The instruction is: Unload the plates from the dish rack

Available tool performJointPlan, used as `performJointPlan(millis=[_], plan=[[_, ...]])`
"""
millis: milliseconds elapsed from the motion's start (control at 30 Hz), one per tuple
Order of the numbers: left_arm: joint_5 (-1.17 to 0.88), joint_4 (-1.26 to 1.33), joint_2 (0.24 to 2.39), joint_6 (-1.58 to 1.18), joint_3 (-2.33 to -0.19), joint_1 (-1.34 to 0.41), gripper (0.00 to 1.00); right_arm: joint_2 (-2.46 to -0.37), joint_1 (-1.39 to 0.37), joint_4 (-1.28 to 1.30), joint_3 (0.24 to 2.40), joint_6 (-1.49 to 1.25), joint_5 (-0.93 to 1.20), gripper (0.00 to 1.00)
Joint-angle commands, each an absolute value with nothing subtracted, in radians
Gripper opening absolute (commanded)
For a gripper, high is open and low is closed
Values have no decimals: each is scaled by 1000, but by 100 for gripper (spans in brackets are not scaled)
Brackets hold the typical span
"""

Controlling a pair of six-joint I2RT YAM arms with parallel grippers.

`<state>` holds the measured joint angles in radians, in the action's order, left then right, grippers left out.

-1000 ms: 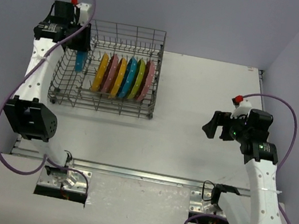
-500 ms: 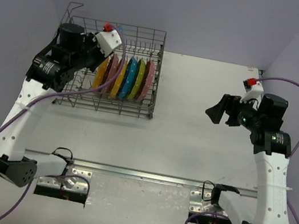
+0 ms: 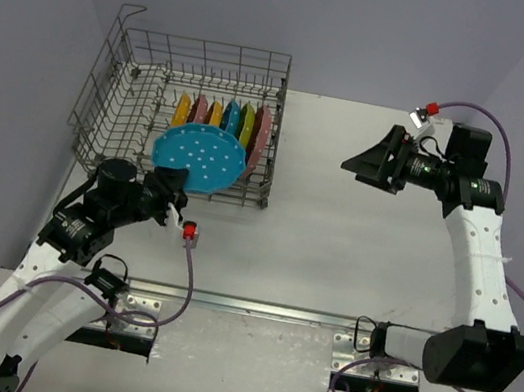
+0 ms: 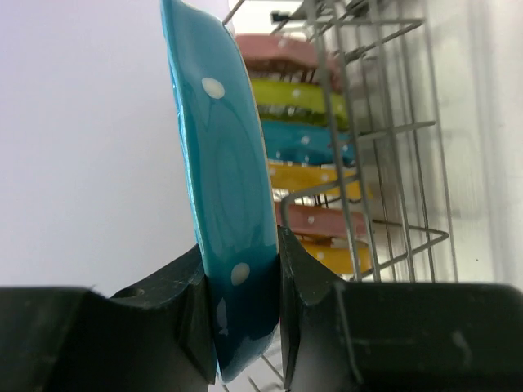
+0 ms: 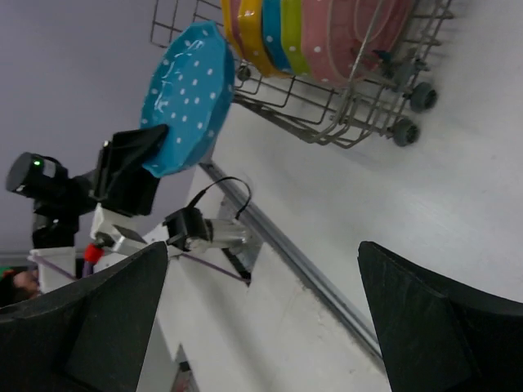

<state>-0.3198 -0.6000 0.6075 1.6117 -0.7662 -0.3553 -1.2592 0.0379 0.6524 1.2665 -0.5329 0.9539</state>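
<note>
White table (image 3: 335,240), grey wire dish rack (image 3: 116,99) standing on its far-left part

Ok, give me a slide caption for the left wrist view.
Left gripper pinching a blue polka-dot plate by its rim, other plates standing in the dish rack behind.

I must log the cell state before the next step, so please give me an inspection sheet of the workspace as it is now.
Surface: white table, no spills seen.
Job's things: dish rack at far left holds six upright plates; blue plate lifted out of their row.
Clutter: nothing seen.
Grippers: left gripper shut on the blue plate's rim; right gripper open, empty, above the table.
Cables: purple cables loop from both arms, away from the plates.
Surroundings: plain lilac walls.
</note>
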Motion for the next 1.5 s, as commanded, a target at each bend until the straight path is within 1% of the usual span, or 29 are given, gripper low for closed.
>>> performJointPlan(millis=[0, 200, 400, 533, 833, 900, 967, 1000, 1033, 1067, 1100, 1167, 1233, 1267, 1300, 1333, 1367, 1467], plan=[[-529, -328, 531, 1942, -764, -362, 0, -1294, -38, 500, 1245, -690, 1084, 98], [-656, -308, 560, 2085, -726, -363, 0, -1379, -176, 423, 1253, -718, 1054, 97], [-686, -295, 630, 2139, -747, -373, 0, -1516, -354, 388, 1356, -716, 1005, 95], [-696, -272, 642, 2159, -741, -393, 0, -1612, -398, 393, 1440, -714, 992, 94], [-693, -233, 654, 2183, -717, -416, 0, -1740, -438, 355, 1490, -744, 1019, 88], [-690, -223, 659, 2187, -712, -417, 0, -1762, -441, 329, 1485, -768, 1046, 80], [-690, -217, 660, 2190, -707, -418, 0, -1764, -445, 309, 1485, -779, 1067, 66], [-690, -213, 660, 2191, -703, -419, 0, -1762, -448, 293, 1480, -787, 1080, 54], [-688, -210, 660, 2193, -700, -419, 0, -1758, -449, 281, 1474, -793, 1091, 44], [-686, -205, 660, 2192, -696, -419, 0, -1753, -449, 272, 1465, -801, 1103, 40], [-682, -193, 661, 2188, -691, -420, 0, -1745, -449, 250, 1442, -822, 1136, 27], [-676, -188, 663, 2178, -689, -420, 7, -1729, -447, 234, 1428, -826, 1148, 15], [-662, -180, 664, 2155, -686, -420, 15, -1696, -438, 220, 1390, -834, 1160, 1], [-657, -175, 662, 2146, -686, -420, 20, -1694, -429, 210, 1377, -841, 1167, 0], [-655, -172, 661, 2138, -687, -420, 28, -1686, -418, 199, 1367, -851, 1172, 0], [-648, -170, 656, 2127, -687, -420, 49, -1671, -393, 183, 1354, -877, 1185, 0], [-639, -168, 652, 2117, -688, -420, 64, -1660, -354, 169, 1346, -895, 1195, 0], [-581, -145, 645, 2047, -692, -420, 81, -1646, -237, 159, 1349, -925, 1227, 0]])
